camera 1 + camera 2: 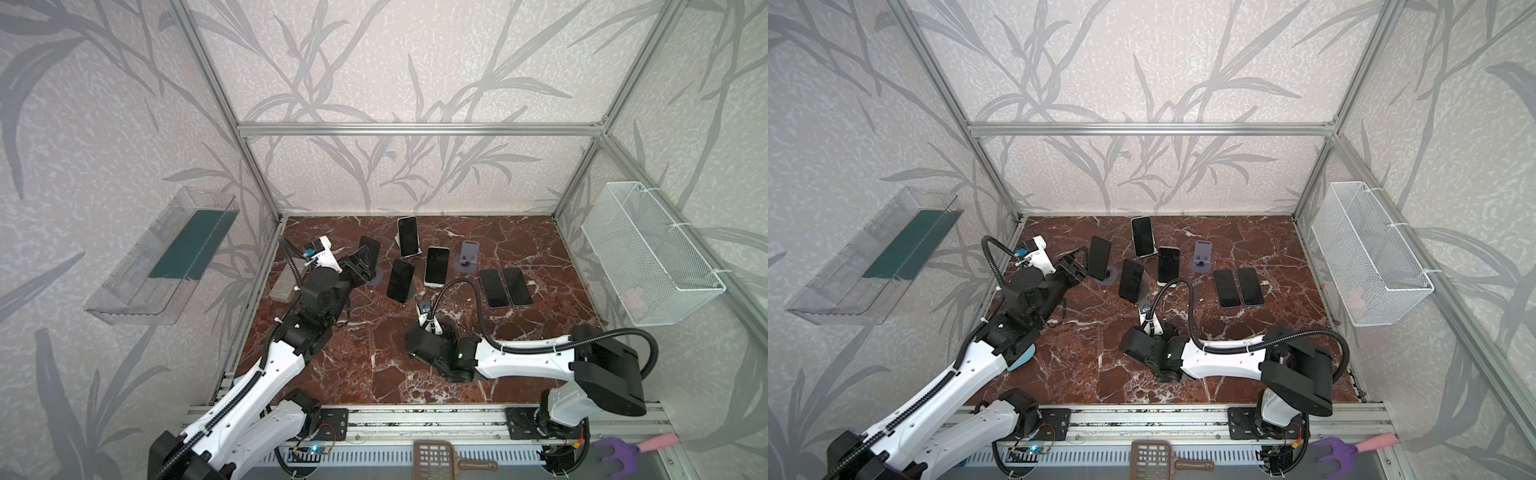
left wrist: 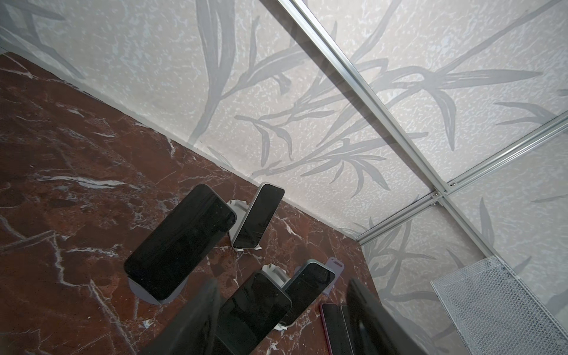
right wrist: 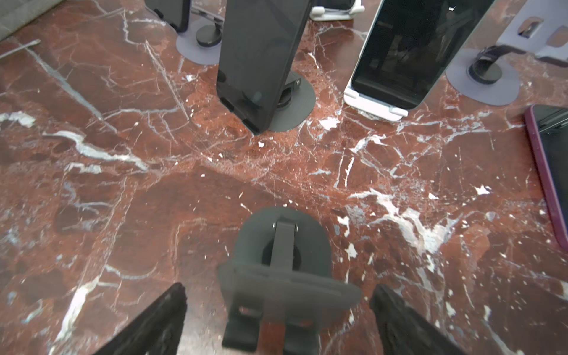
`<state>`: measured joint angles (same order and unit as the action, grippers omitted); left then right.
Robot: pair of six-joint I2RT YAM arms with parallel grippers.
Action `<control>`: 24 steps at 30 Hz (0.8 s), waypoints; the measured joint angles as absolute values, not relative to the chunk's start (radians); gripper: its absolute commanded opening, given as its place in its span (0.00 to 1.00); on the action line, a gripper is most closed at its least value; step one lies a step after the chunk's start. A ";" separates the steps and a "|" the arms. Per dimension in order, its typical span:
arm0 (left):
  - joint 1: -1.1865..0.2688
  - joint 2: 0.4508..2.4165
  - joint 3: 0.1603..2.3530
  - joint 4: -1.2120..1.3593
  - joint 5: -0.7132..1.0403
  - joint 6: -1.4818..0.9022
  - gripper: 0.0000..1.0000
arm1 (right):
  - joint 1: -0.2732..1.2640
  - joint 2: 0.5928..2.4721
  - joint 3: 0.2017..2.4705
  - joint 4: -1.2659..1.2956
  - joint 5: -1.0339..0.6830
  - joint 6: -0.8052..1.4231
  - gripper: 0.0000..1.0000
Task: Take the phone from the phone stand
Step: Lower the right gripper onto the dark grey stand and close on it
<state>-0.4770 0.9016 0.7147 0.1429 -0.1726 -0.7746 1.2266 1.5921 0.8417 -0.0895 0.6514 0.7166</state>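
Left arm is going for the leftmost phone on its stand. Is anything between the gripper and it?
Nothing visible. In a top view the left gripper sits close beside the phone, jaws open, with no object between them. The next phone stands apart on its other side.

Free passage: the front centre of the worktop (image 1: 365,365) and its right rear corner.

Obstructed: the rear centre, where standing phones (image 1: 407,236) on their stands leave only narrow gaps. An empty stand (image 1: 468,255) and two flat phones (image 1: 505,287) flank that cluster on the right.

A dark empty stand (image 3: 276,246) sits between the spread jaws of the right pincer (image 3: 279,290).
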 measured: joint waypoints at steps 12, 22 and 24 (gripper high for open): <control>-0.477 0.899 0.712 0.173 -0.137 -0.786 0.66 | 1.227 1.623 0.842 -0.015 0.677 0.599 0.65; -0.477 0.909 0.712 0.196 -0.109 -0.786 0.67 | 1.215 1.515 0.800 0.046 0.643 0.516 0.64; -0.477 0.917 0.712 0.196 -0.102 -0.787 0.67 | 1.211 1.479 0.797 0.051 0.641 0.503 0.64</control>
<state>-0.4770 0.9169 0.7124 0.1955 -0.1017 -0.7868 1.2106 1.4788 0.7967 0.0505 0.6415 0.5026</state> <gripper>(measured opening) 0.669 0.642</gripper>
